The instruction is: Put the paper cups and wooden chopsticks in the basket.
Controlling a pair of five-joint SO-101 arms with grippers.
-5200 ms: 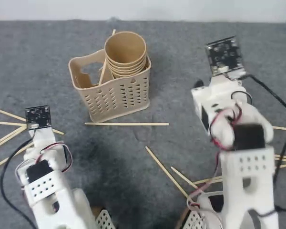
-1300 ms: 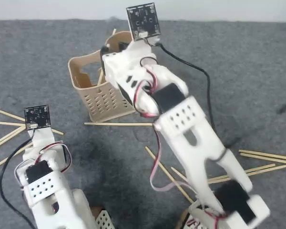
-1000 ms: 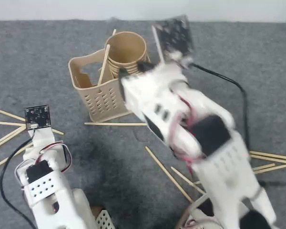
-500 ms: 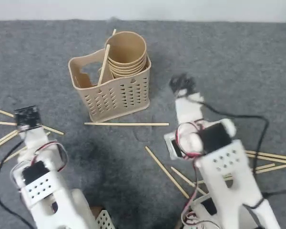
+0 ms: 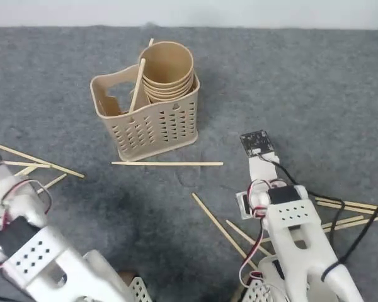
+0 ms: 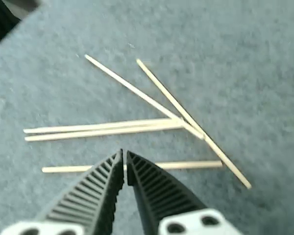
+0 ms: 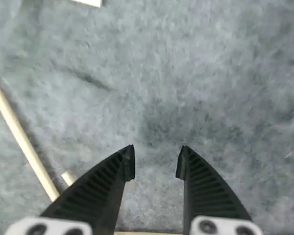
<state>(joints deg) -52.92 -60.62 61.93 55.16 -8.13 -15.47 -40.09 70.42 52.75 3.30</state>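
The beige perforated basket [image 5: 152,129] holds a stack of brown paper cups [image 5: 167,65] and a wooden chopstick [image 5: 137,85] leaning in its other compartment. One chopstick [image 5: 167,163] lies on the carpet just in front of the basket. My left gripper [image 6: 123,154] is shut and empty, hovering over several loose chopsticks [image 6: 110,128] at the left edge [image 5: 34,163]. My right gripper [image 7: 156,155] is open over bare carpet, with a chopstick [image 7: 19,139] off to one side. More chopsticks [image 5: 219,226] lie near the right arm [image 5: 288,214].
Grey carpet covers the whole table. Further chopsticks [image 5: 343,211] lie at the right edge beside the right arm's cable. The left arm [image 5: 22,236] fills the lower left corner. Open carpet lies to the right of the basket.
The right arm dropped a chopstick into the basket, then drew back to the lower right. The left arm swung left toward the chopsticks at the left edge.
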